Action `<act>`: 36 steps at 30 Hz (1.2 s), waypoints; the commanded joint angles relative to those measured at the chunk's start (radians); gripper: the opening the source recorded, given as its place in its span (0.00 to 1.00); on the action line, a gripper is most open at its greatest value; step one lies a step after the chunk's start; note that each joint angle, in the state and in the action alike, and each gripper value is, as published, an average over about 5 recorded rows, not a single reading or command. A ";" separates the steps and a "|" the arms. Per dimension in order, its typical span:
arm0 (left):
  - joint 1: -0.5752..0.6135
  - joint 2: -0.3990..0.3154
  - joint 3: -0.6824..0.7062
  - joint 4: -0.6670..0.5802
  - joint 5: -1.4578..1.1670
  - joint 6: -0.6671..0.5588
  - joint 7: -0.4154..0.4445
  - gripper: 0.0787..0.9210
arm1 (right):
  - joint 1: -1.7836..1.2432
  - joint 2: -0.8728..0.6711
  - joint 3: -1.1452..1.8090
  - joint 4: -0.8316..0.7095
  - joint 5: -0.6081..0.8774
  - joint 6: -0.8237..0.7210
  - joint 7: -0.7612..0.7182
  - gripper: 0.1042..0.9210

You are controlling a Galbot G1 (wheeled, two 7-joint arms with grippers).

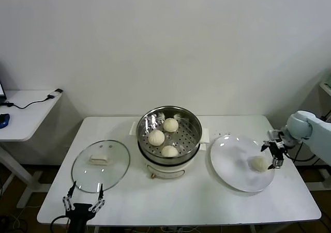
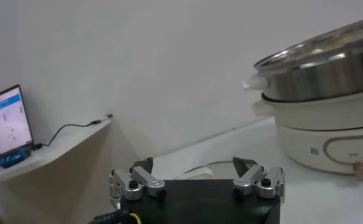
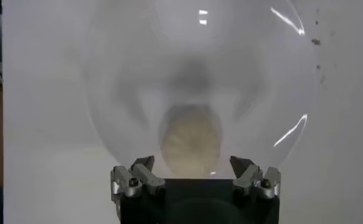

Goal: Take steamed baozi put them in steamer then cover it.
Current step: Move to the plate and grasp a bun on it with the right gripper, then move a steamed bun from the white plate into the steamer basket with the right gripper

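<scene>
Tools first: our right tool (image 1: 275,155) hangs at the 3 o'clock edge of the white plate (image 1: 232,166), its fingers spread wide and pointing down at the last baozi on the plate (image 1: 258,163). In the right wrist view we see that bun (image 3: 190,141) lying just ahead of the open tips (image 3: 192,169), between their lines but not yet touched by either one, with the round plate (image 3: 108,91) spreading out beyond it.

Our left tool (image 1: 83,198) waits well above the near edge of the surface (image 1: 181,202), at about 6 o'clock from the cover (image 1: 101,166), and its fingers also stand wide apart with nothing in them. The left wrist view shows the same open tips (image 2: 194,175) and, farther off, the side of the steamer (image 2: 321,67) on its white base (image 2: 327,140).

We see the cover lying flat on the surface at 9 o'clock from the steamer (image 1: 191,120), handle (image 1: 100,159) up, just beside the pot without touching it. Three baozi sit on the perforated tray inside: one at 12 o'clock (image 1: 170,124), one at 9 o'clock (image 1: 156,137) and one at 6 o'clock (image 1: 169,151). The plate lies at 3 o'clock from the steamer, near it. A side desk (image 1: 26,114) with a cable stands well apart at 9 o'clock.
</scene>
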State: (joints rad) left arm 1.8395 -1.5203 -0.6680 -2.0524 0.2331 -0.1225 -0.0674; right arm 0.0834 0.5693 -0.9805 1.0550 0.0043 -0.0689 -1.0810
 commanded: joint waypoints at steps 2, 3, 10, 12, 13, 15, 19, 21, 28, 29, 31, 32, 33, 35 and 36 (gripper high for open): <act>0.001 -0.001 -0.002 0.003 0.005 0.002 0.000 0.88 | -0.084 0.076 0.082 -0.113 -0.055 0.011 0.000 0.88; 0.002 0.000 -0.003 0.003 0.004 0.002 0.000 0.88 | -0.084 0.085 0.082 -0.121 -0.055 0.011 0.001 0.88; 0.000 0.000 -0.005 0.006 0.007 0.005 -0.004 0.88 | -0.079 0.131 0.064 -0.139 -0.038 0.007 0.004 0.88; -0.001 0.000 -0.006 0.006 0.006 0.005 -0.005 0.88 | -0.074 0.137 0.057 -0.142 -0.035 0.006 0.000 0.88; -0.001 -0.001 -0.006 0.006 0.006 0.005 -0.006 0.88 | -0.073 0.138 0.056 -0.142 -0.033 0.006 -0.002 0.88; -0.001 -0.001 -0.005 0.006 0.006 0.004 -0.007 0.88 | -0.069 0.139 0.053 -0.143 -0.030 0.004 -0.008 0.88; -0.002 -0.002 -0.002 0.006 0.006 0.004 -0.007 0.88 | -0.060 0.134 0.046 -0.142 -0.023 0.001 -0.018 0.83; -0.003 -0.002 -0.001 0.005 0.007 0.004 -0.007 0.88 | -0.054 0.130 0.041 -0.140 -0.016 -0.001 -0.022 0.80; -0.002 -0.001 0.003 0.006 0.008 0.004 -0.007 0.88 | -0.005 0.114 0.002 -0.121 0.048 -0.018 -0.024 0.72; -0.002 -0.001 0.004 0.006 0.008 0.004 -0.007 0.88 | 0.014 0.112 -0.012 -0.116 0.069 -0.024 -0.022 0.71; -0.003 -0.001 0.006 0.005 0.008 0.005 -0.007 0.88 | 0.068 0.111 -0.055 -0.105 0.117 -0.032 -0.016 0.70; -0.003 -0.001 0.008 0.005 0.008 0.006 -0.008 0.88 | 0.105 0.113 -0.087 -0.100 0.146 -0.038 -0.012 0.70; -0.004 -0.001 0.009 0.004 0.008 0.007 -0.010 0.88 | 0.147 0.115 -0.123 -0.094 0.177 -0.044 -0.009 0.70; -0.005 -0.001 0.013 0.003 0.008 0.008 -0.014 0.88 | 0.258 0.129 -0.223 -0.080 0.270 -0.060 -0.004 0.70; -0.006 -0.001 0.015 0.003 0.007 0.009 -0.015 0.88 | 0.314 0.139 -0.274 -0.075 0.319 -0.070 -0.002 0.70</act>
State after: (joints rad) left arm 1.8356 -1.5219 -0.6580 -2.0471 0.2409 -0.1169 -0.0763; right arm 0.1260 0.6844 -1.0187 0.9528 0.0828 -0.0966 -1.0942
